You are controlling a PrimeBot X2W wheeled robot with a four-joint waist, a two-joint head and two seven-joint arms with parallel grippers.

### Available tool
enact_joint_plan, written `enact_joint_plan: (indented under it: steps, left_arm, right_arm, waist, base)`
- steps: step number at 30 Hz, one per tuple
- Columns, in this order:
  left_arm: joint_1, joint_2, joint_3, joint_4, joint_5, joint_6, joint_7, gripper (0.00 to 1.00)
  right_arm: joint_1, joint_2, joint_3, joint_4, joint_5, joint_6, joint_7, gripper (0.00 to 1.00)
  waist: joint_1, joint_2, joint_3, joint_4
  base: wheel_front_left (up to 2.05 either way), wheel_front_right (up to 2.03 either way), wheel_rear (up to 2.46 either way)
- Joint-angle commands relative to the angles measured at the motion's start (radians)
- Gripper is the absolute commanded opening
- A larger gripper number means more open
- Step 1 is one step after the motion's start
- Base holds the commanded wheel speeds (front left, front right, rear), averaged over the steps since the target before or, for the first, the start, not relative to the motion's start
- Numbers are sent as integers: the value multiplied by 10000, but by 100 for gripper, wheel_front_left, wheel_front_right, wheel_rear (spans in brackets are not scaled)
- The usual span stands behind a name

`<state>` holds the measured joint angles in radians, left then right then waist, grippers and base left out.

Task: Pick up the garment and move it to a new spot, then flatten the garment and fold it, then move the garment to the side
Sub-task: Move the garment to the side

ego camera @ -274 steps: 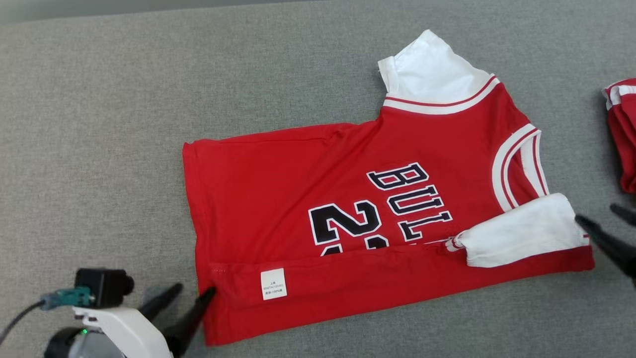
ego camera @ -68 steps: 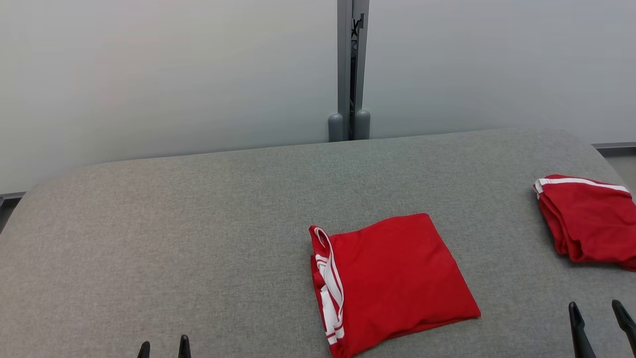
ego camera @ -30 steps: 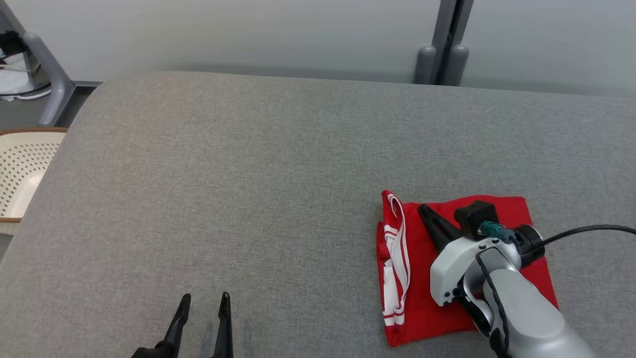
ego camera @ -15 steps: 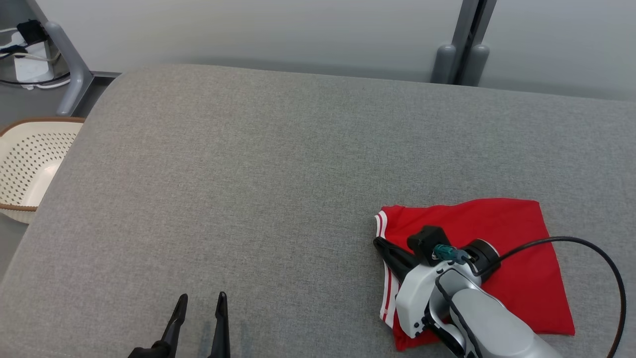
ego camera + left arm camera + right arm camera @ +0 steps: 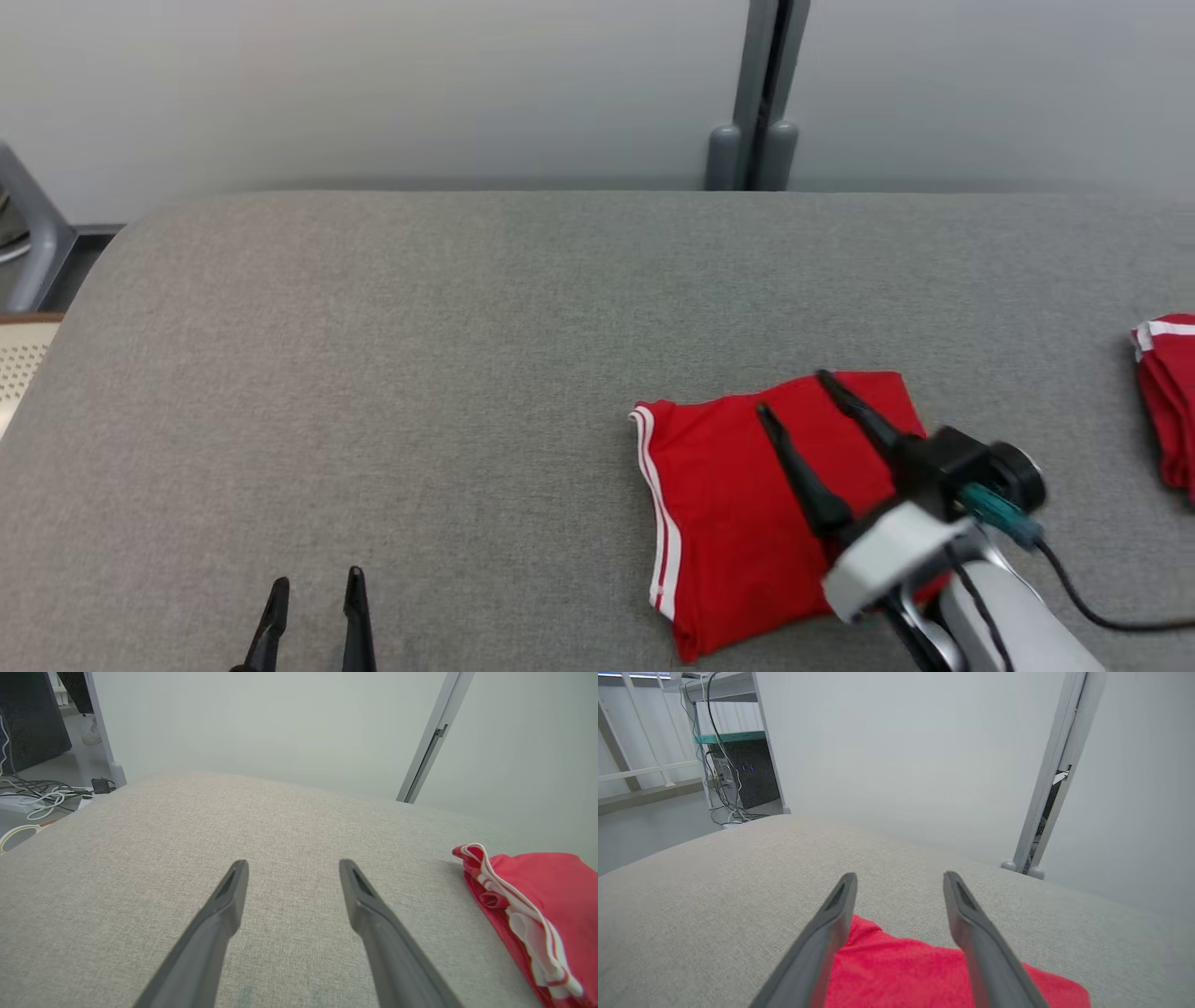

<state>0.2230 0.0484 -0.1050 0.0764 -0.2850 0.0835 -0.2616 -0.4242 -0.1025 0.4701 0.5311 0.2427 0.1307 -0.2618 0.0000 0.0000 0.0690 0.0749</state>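
Since half a second back, my right gripper [image 5: 792,392] has left the striped edge of the folded red jersey [image 5: 738,523]; fingers spread wide, empty, above it, which I judge to be a release. Jersey lies near the front edge of the padded table [image 5: 420,373], right of centre. My left gripper [image 5: 316,579] idles open, empty, front-left.

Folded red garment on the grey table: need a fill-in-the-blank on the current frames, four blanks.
1. The right gripper hovers above the folded red garment with its fingers ___ (open or shut).
2. The left gripper, over the bare grey fabric table, holds ___.
3. The stripes along the folded red garment's edge are ___.
4. A second red garment lies at the head view's ___ edge.

Missing words: open; nothing; white; right.
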Motion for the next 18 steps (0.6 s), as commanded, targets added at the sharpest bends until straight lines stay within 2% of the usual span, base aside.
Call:
enact_joint_plan:
  steps: [1, 4, 8, 13, 18]
  left_arm:
    - [114, 40, 139, -43, 57, -43, -41, 100]
    - [192, 43, 336, -38, 139, -116, -41, 100]
    - [319, 46, 585, 26, 219, -207, -41, 100]
    - [383, 43, 833, 113, 334, -312, -41, 100]
    - [549, 45, 912, 149, 462, -457, -41, 100]
  right_arm:
    - [898, -354, -460, -791, -137, 2, -33, 100]
    - [2127, -886, -1535, -2198, -383, 2, -39, 100]
    - [3479, -1400, -2753, -3007, -648, 2, -39, 100]
    - [4559, -1501, -4010, -3464, -643, 2, -40, 100]
    - [5295, -1233, -4840, -3537, -701, 2, -41, 100]
  waist:
    - [0, 0, -345, -415]
    - [0, 0, -542, -720]
    - [0, 0, -705, -1014]
    - [0, 0, -901, -1193]
    - [0, 0, -1155, -1206]
  base:
    - [0, 0, 0]
    - [0, 0, 0]
    - [0, 0, 0]
    - [0, 0, 0]
    - [0, 0, 0]
